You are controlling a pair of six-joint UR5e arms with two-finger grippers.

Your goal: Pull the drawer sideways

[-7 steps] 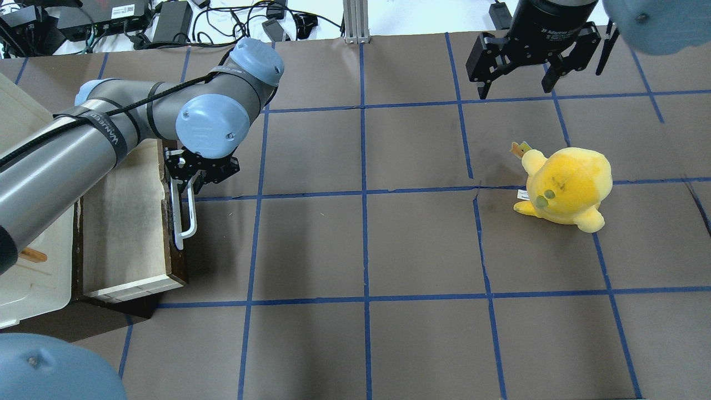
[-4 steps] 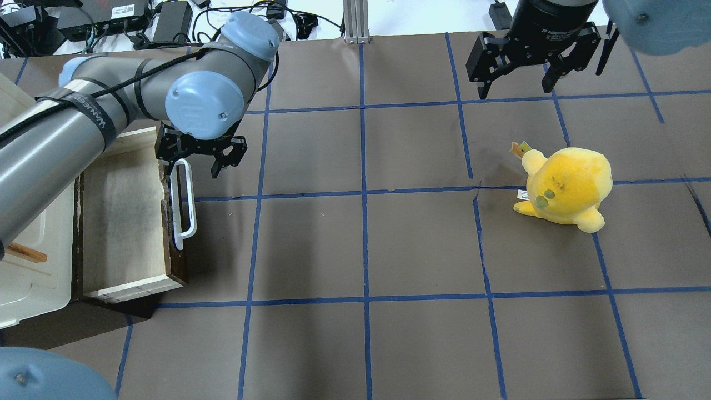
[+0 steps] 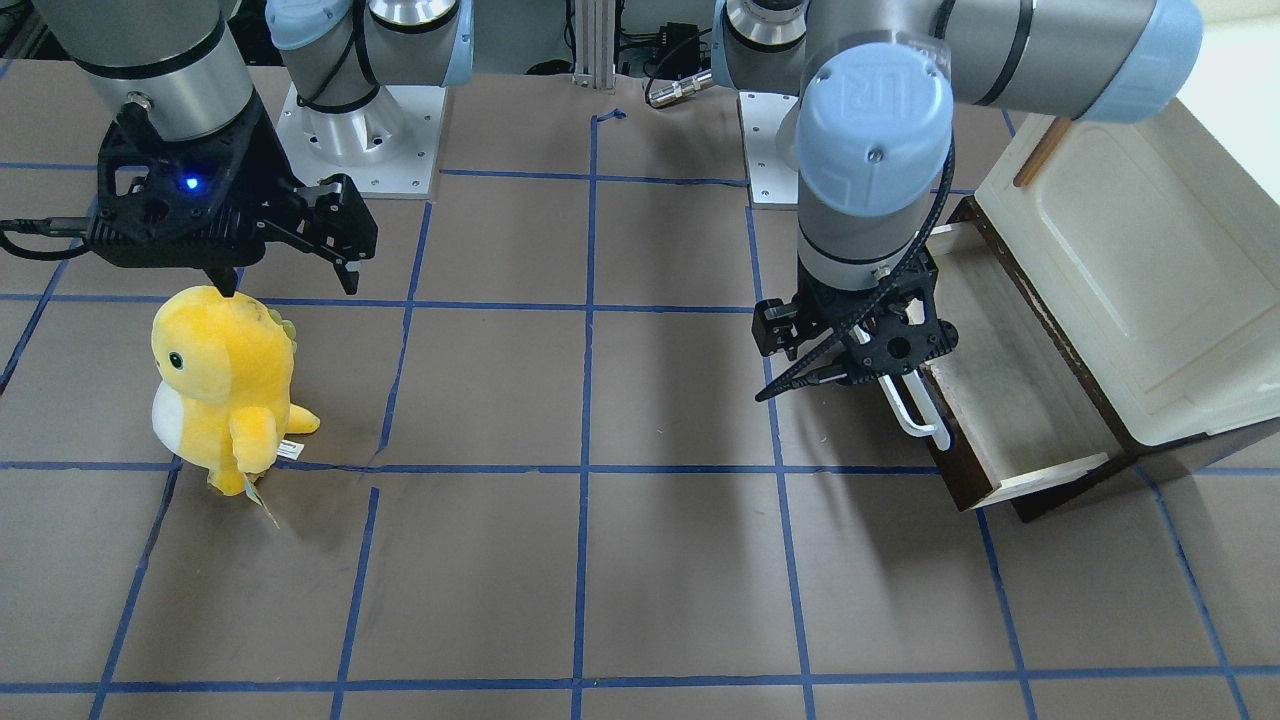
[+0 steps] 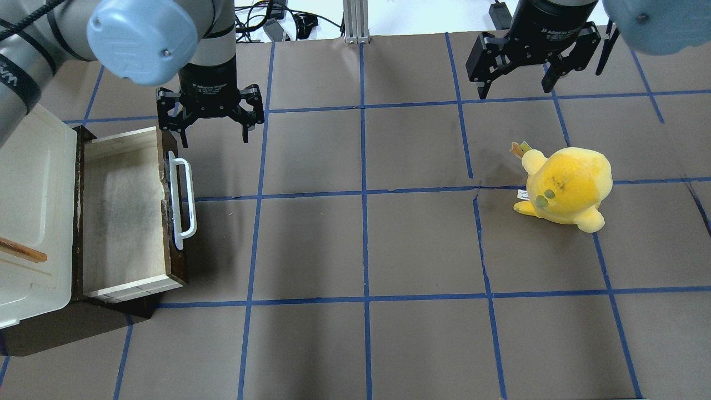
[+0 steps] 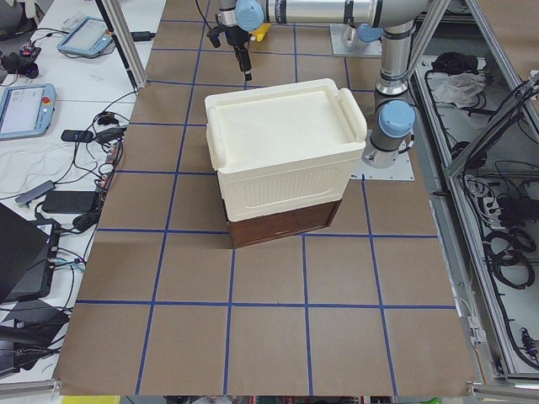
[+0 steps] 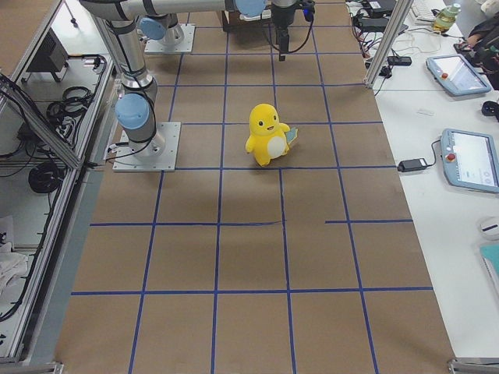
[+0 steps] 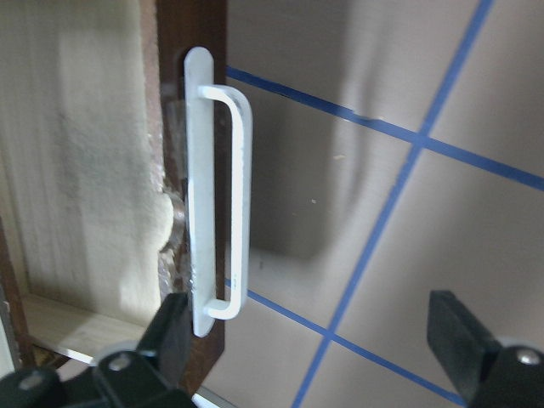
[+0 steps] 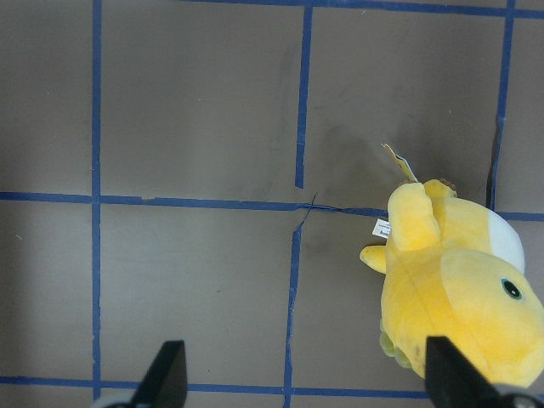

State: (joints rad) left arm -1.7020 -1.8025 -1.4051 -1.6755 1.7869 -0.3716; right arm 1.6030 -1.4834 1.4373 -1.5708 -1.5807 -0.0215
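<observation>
The drawer (image 4: 125,214) stands pulled out of the cream-white cabinet (image 4: 33,183), its pale wood inside showing. Its dark brown front carries a long white bar handle (image 4: 183,203). The drawer (image 3: 1000,400), handle (image 3: 918,412) and cabinet (image 3: 1130,270) also show in the front view. My left gripper (image 4: 213,136) is open and empty, raised above the handle's far end and not touching it. In the left wrist view the handle (image 7: 219,212) lies below the open gripper (image 7: 314,340), near one finger (image 7: 170,336). My right gripper (image 4: 514,89) is open and empty, far from the drawer.
A yellow plush toy (image 4: 566,186) sits on the right half of the table, under my right gripper (image 3: 290,285); it also shows in the right wrist view (image 8: 459,280). Brown table paper (image 4: 361,244) has blue tape lines. Cables and power bricks (image 4: 166,22) lie at the far edge.
My left gripper has come off the white handle, opened, and risen away toward the handle's far end. The drawer has stayed where it was. The right arm has not moved.
</observation>
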